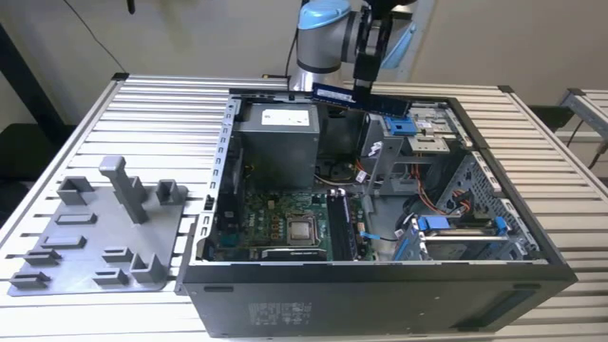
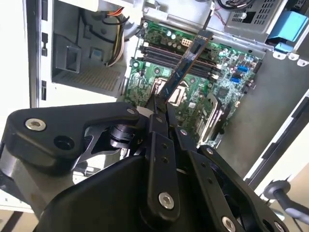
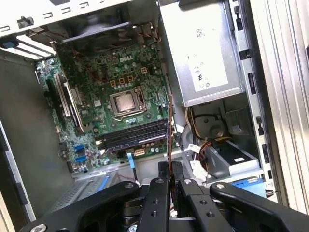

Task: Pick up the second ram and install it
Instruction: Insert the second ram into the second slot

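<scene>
Open computer case (image 1: pixel 380 296) lies nearest me, its green motherboard (image 1: pixel 285 217) exposed; above the case's far end I see the pincer (image 1: pixel 364 84) clamped on the second ram (image 1: pixel 391 105), a thin blue strip held in the air, apart from the board

Case (image 1: pixel 380 299): side panel off, open from above.
Motherboard (image 1: pixel 275 228): low, free room over it.
Memory slots (image 1: pixel 344 229): narrow lane between processor and drive cage (image 1: pixel 456 239).
Power supply (image 1: pixel 275 139): tall block at far end.
Drive bracket (image 1: pixel 418 139), cables (image 1: pixel 446 203): crowd exterior view's right half.
Gripper (image 1: pixel 364 84), clamped on second ram (image 1: pixel 389 105): hangs over far rim, touching nothing below.
Fixture plate (image 1: pixel 95 249): upright posts, outside case, exterior view's left.
</scene>
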`<state>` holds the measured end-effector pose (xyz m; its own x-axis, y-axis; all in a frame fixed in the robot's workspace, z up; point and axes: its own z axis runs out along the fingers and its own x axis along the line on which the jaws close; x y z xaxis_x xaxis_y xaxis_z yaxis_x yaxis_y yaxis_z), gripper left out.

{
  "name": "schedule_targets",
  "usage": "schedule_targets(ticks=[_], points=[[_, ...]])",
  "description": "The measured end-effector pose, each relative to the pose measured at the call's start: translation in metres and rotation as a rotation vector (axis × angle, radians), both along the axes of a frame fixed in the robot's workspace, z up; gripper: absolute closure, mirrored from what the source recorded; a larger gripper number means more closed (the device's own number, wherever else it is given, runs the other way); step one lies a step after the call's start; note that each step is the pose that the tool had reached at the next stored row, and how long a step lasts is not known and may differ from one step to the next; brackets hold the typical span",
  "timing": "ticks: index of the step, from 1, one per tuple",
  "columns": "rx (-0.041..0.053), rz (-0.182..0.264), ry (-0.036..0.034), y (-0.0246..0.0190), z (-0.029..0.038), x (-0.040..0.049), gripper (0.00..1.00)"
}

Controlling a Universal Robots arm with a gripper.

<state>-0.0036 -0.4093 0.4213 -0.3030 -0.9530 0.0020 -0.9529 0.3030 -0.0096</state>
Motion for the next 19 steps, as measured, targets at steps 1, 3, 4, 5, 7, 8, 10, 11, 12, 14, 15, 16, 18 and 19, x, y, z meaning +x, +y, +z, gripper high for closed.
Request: schedule_targets(ticks=[1,3,4,5,7,8,10,11,12,14,15,16,18,19], points=[[0.0,-0.013,0.0001,0.0,-0.0001,0.0,0.86],[0.0002,-0.035,0.0,0.0001,-0.0003,0.0,0.86],[0.0003,-0.045,-0.0001,0.0002,-0.0004,0.0001,0.86],[0.0001,-0.054,-0.0001,0.0002,-0.0004,0.0001,0.86],[0.0,-0.075,0.0,0.0002,-0.0004,0.0001,0.86],[-0.0001,-0.087,0.0,0.0003,-0.0004,0.0001,0.86],[0.0,-0.114,0.0,0.0003,-0.0006,0.0001,0.86],[0.0,-0.127,0.0,0.0003,-0.0007,0.0001,0.86],[0.0,-0.14,0.0,0.0003,-0.0008,0.0001,0.86],[-0.0001,-0.165,0.0,0.0003,-0.001,0.0001,0.86],[0.0,-0.179,0.0,0.0003,-0.0011,0.0001,0.86],[0.0,-0.194,0.0,0.0003,-0.0012,0.0,0.86],[-0.0001,-0.22,0.0,0.0003,-0.0014,0.0,0.86],[0.0,-0.232,0.0,0.0003,-0.0016,0.0001,0.86]])
